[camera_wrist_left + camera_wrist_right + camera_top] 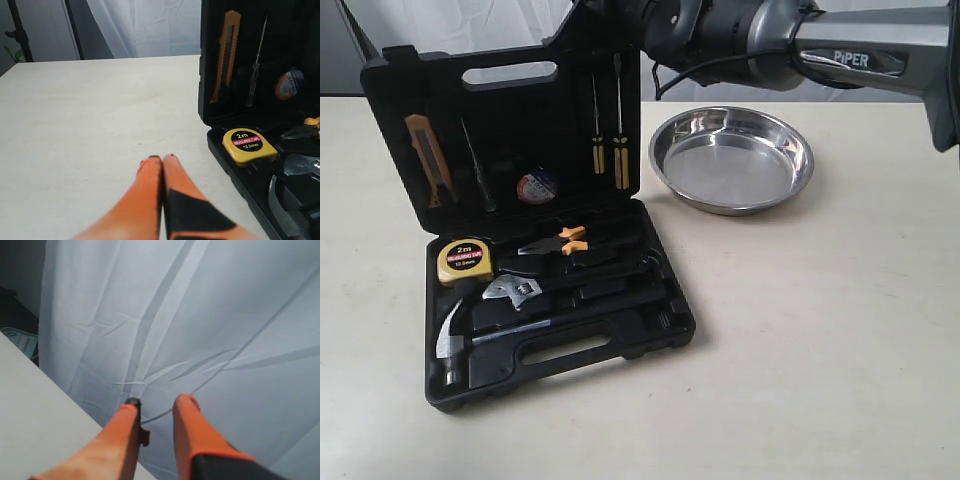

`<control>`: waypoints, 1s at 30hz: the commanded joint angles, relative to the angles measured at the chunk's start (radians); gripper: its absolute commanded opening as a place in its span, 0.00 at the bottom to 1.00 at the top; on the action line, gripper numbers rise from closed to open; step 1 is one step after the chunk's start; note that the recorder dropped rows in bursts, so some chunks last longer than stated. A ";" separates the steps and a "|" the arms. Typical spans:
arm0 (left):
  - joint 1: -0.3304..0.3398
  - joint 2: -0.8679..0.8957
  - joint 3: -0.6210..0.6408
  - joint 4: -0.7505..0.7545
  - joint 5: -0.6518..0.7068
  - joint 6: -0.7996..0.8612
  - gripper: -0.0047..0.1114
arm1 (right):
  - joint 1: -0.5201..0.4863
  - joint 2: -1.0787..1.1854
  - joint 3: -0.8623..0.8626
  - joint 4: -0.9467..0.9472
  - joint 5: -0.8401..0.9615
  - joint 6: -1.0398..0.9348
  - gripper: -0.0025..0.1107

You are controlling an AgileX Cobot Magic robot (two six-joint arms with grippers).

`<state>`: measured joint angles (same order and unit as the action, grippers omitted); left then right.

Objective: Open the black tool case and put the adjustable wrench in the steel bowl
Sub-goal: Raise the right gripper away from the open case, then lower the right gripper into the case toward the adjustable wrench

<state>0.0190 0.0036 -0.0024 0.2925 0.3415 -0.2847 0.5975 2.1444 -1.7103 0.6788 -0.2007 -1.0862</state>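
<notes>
The black tool case (pixel 620 345) lies open on the table, its lid standing upright. The adjustable wrench (pixel 517 291) rests in the tray between the tape measure and the hammer; its silver head also shows at the edge of the left wrist view (pixel 305 164). The steel bowl (pixel 731 158) sits empty to the right of the lid. My left gripper (pixel 161 158) is shut with nothing in it, well above bare table beside the case's left side. My right gripper (pixel 157 402) is open and empty, raised and facing the white curtain; only its arm (pixel 790 45) shows in the exterior view.
The tray also holds a yellow tape measure (pixel 463 260), orange-handled pliers (pixel 560 243) and a claw hammer (pixel 455 340). The lid carries a utility knife (pixel 428 155), screwdrivers (pixel 610 140) and a tape roll (pixel 536 186). A white curtain (pixel 210 320) hangs behind the table.
</notes>
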 commanded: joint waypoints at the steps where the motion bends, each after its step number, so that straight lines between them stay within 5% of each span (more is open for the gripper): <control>1: -0.002 -0.004 0.002 0.001 -0.005 -0.001 0.04 | -0.020 0.036 -0.027 0.034 0.042 -0.008 0.25; 30: -0.002 -0.004 0.002 0.001 -0.005 -0.001 0.04 | -0.079 0.046 -0.072 0.143 0.036 -0.008 0.25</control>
<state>0.0190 0.0036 -0.0024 0.2925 0.3415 -0.2847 0.5275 2.1883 -1.7817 0.8194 -0.1953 -1.0884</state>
